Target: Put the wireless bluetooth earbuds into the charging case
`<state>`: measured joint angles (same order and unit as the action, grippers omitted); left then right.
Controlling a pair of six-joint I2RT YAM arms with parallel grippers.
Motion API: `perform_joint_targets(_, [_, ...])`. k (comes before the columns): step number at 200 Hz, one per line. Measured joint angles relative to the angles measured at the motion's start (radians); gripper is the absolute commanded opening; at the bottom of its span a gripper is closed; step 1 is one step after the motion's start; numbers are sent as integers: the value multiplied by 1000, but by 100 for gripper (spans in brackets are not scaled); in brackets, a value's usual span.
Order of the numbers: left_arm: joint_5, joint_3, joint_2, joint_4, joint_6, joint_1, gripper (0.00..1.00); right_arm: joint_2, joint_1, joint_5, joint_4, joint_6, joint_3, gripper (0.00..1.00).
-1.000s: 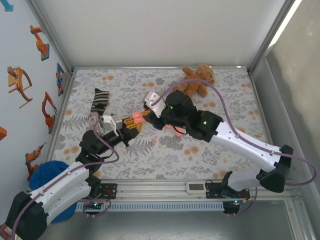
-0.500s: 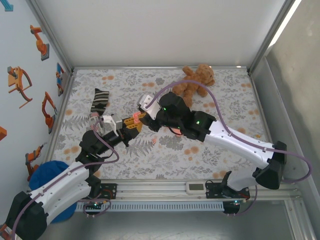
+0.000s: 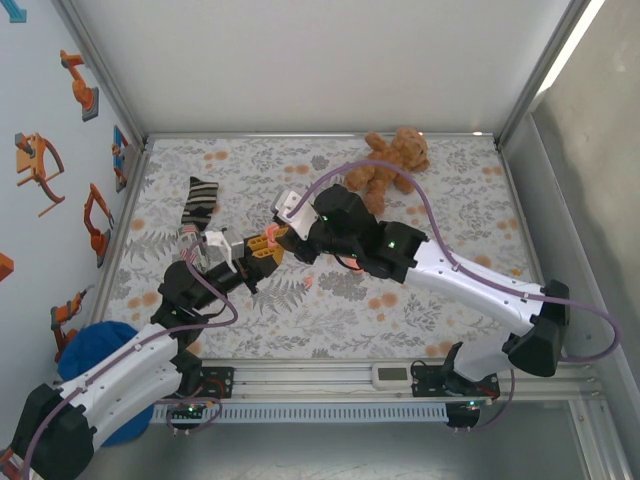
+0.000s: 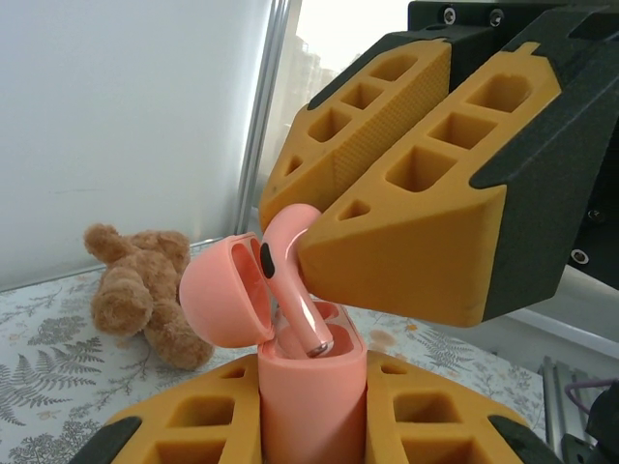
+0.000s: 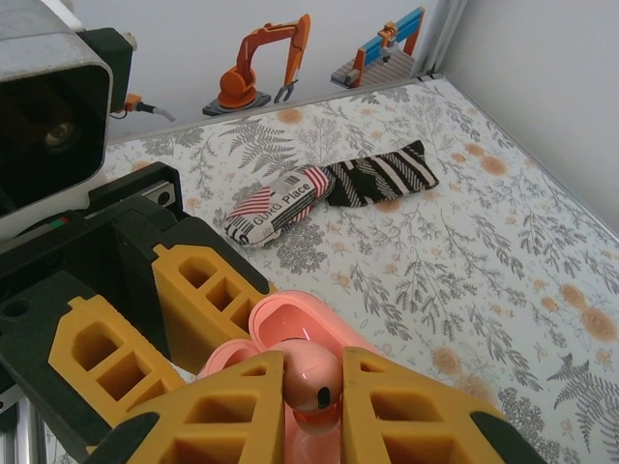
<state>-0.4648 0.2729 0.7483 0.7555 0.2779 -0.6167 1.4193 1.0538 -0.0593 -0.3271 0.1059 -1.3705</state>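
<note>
Moved toward nine o'clock since a second ago, the right end effector meets the left end effector. Left wrist: left clamped on the open case; an earbud — pinched by the right — enters its socket, unseated. Right wrist: same pinch; seating and closing remain.
</note>
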Motion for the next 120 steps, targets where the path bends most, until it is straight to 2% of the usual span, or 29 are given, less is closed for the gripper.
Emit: perform_joint_targets(120, [-3,0,-5,-8,0,-6,0,2,3,-33,-26,-28,-2,26])
